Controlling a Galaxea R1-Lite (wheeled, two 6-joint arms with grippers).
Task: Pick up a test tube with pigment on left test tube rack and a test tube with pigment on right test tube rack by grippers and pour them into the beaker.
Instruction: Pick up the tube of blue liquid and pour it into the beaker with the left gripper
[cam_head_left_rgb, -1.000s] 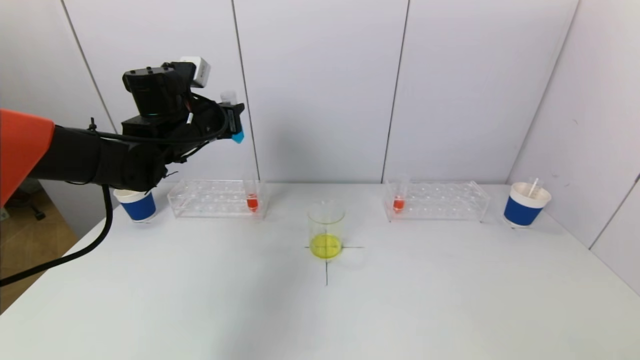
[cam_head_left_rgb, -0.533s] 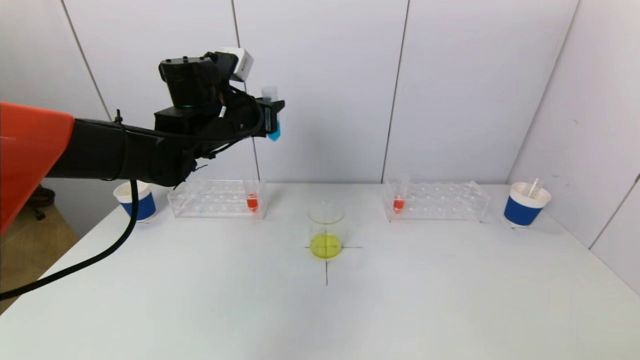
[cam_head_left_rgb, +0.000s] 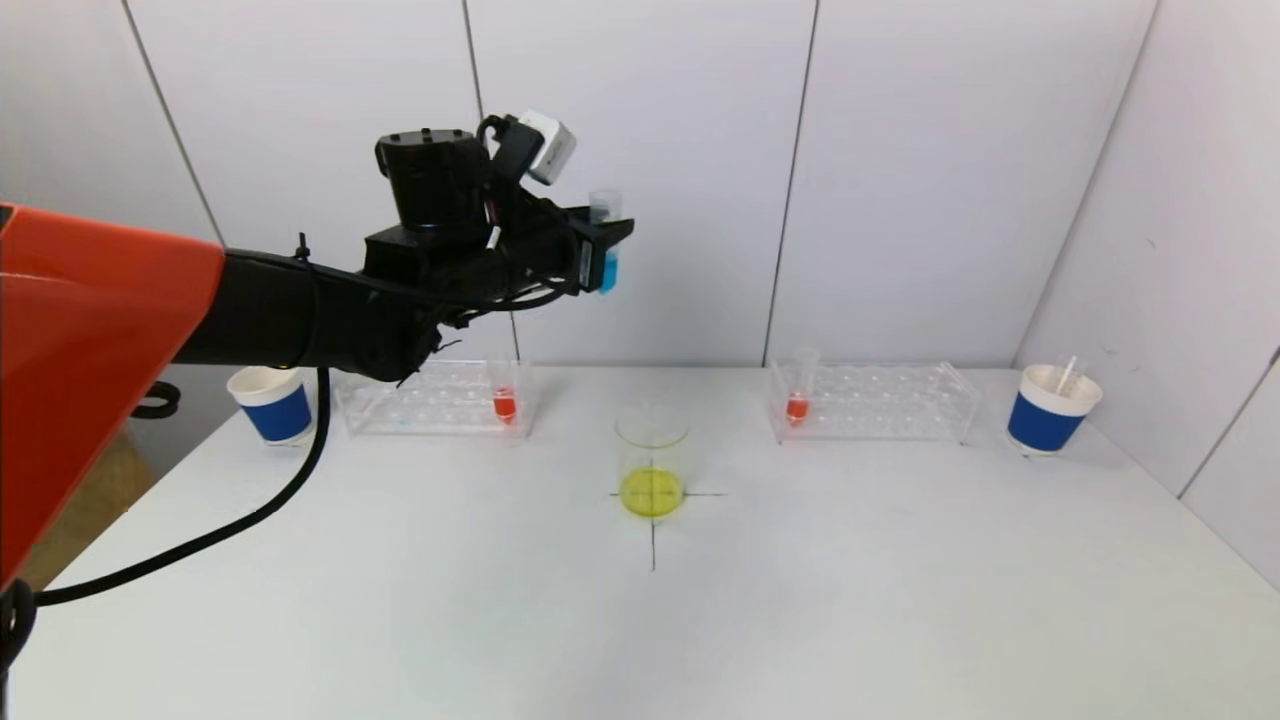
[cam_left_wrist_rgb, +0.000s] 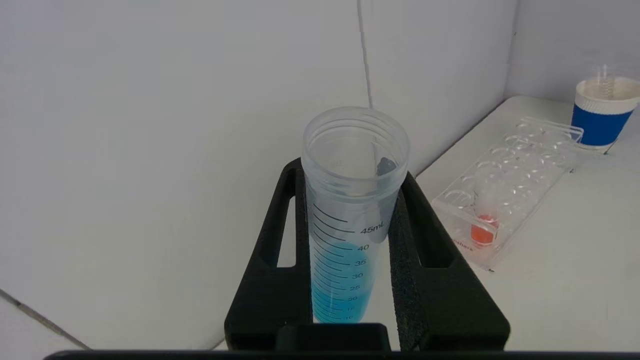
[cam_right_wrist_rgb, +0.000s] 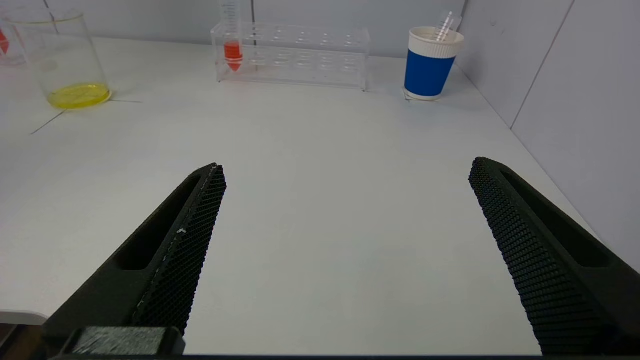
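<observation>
My left gripper (cam_head_left_rgb: 605, 240) is shut on a clear test tube (cam_head_left_rgb: 606, 262) with blue pigment and holds it upright, high in the air, a little left of and well above the beaker (cam_head_left_rgb: 651, 460). The beaker holds a little yellow liquid. In the left wrist view the graduated test tube (cam_left_wrist_rgb: 350, 210) sits between both pads. The left test tube rack (cam_head_left_rgb: 435, 397) keeps a red-filled tube (cam_head_left_rgb: 504, 400). The right test tube rack (cam_head_left_rgb: 875, 402) keeps another red tube (cam_head_left_rgb: 797, 400). My right gripper (cam_right_wrist_rgb: 347, 167) is open and empty, well above the table's near right part, out of the head view.
A blue paper cup (cam_head_left_rgb: 272, 403) stands left of the left rack. Another blue cup (cam_head_left_rgb: 1052, 408), with an empty tube in it, stands right of the right rack. A black cross (cam_head_left_rgb: 653, 530) marks the table under the beaker. White walls close the back and right.
My left arm has carried the blue test tube to the right, from above the left rack towards the space over the beaker. The tube stays upright.
</observation>
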